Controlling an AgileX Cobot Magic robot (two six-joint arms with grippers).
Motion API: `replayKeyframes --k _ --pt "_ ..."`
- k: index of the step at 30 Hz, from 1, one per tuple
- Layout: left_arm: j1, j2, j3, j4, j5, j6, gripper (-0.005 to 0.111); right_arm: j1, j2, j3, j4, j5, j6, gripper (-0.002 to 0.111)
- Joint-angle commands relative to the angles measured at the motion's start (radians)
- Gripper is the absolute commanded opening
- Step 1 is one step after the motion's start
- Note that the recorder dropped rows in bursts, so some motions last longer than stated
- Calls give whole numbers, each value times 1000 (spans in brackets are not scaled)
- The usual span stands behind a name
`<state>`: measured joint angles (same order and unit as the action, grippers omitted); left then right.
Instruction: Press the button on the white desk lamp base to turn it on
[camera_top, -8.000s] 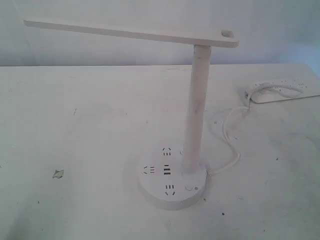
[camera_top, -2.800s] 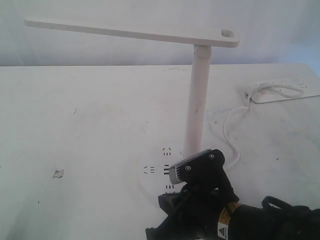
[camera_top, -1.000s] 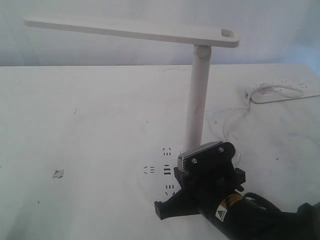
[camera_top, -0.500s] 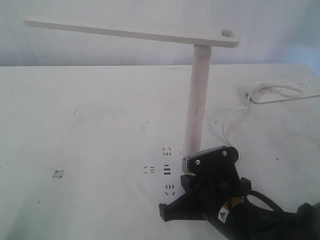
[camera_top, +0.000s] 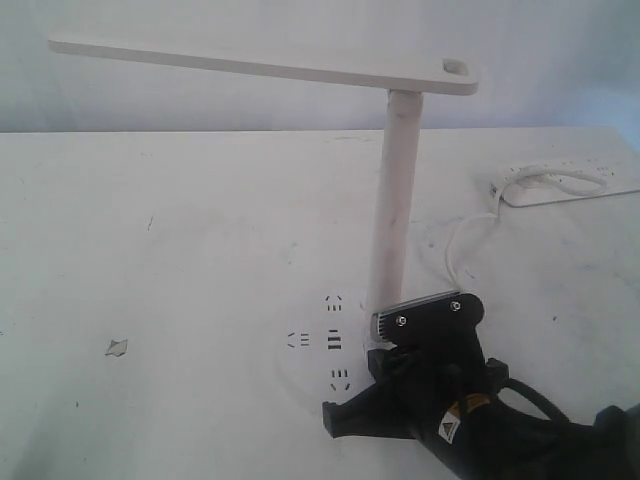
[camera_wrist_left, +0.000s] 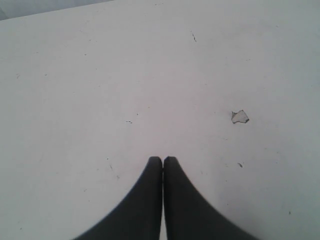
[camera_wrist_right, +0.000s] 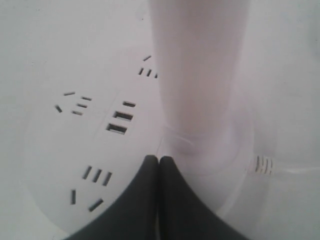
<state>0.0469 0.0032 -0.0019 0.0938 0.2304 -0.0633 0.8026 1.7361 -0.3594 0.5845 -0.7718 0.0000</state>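
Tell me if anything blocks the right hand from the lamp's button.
Nothing visible does. The shut right hand sits over the white desk lamp base beside the pole; the button is out of sight.

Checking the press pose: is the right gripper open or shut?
The right gripper is shut: its fingers meet with no gap, over the base beside the pole.

The pole (camera_top: 393, 200) stands on the white desk lamp base (camera_top: 305, 358) (right gripper (camera_wrist_right: 159, 159) over its front), power strip (camera_top: 572, 190) behind, rightward.
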Motion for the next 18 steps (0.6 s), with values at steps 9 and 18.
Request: replayKeyframes --k 9,18 --pt "0 -3 2 -10 2 0 0 5 -93 -1 -1 93 -28 0" --pt "0 -3 2 -10 2 0 0 5 -111 -1 -6 98 -33 0"
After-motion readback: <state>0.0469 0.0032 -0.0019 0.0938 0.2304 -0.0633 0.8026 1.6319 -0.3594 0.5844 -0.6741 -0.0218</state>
